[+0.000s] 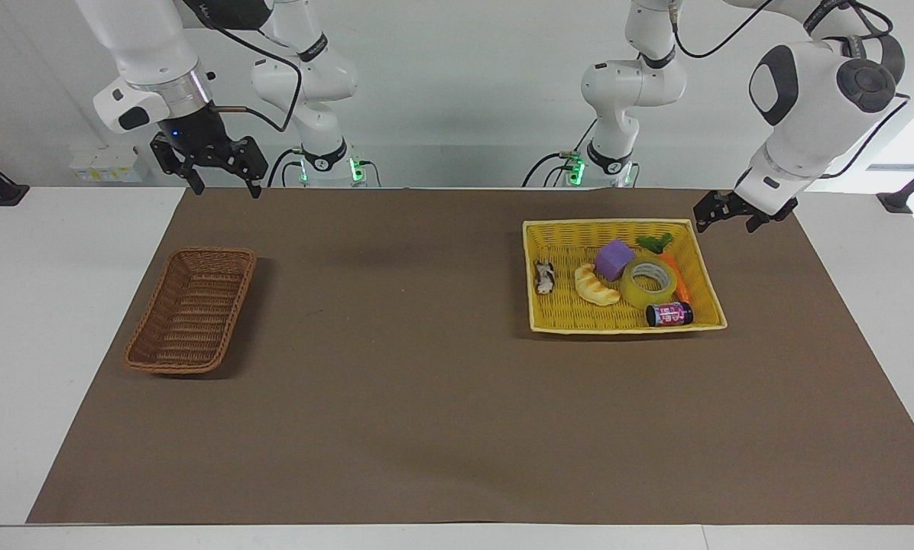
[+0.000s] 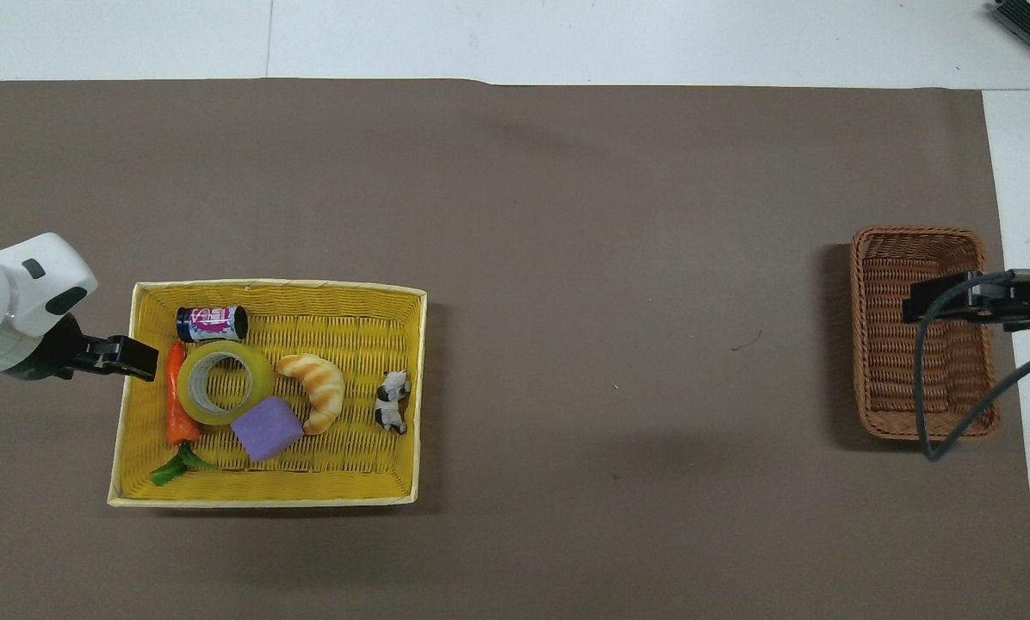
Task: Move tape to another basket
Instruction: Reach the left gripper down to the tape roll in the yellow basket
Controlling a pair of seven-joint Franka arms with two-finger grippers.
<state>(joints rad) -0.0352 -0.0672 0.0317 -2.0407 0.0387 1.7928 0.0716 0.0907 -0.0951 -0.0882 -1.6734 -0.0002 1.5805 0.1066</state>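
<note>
Yellow basket [image 2: 269, 494] sits on brown mat [image 2: 567, 215] over white counter [image 2: 567, 39], toward left arm's end. Inside, by clock face of overhead view w/ basket centre as hub: purple-labelled can [image 2: 212, 324] lying on its side at approx 10; orange carrot [image 2: 175, 405] w/ green top [image 2: 175, 465] along the 9 wall, top at approx 8; purple block [image 2: 265, 428] near 6; croissant [image 2: 315, 389] just past centre toward 3; small cow figure [image 2: 392, 402] at 3, apart from croissant.
</note>
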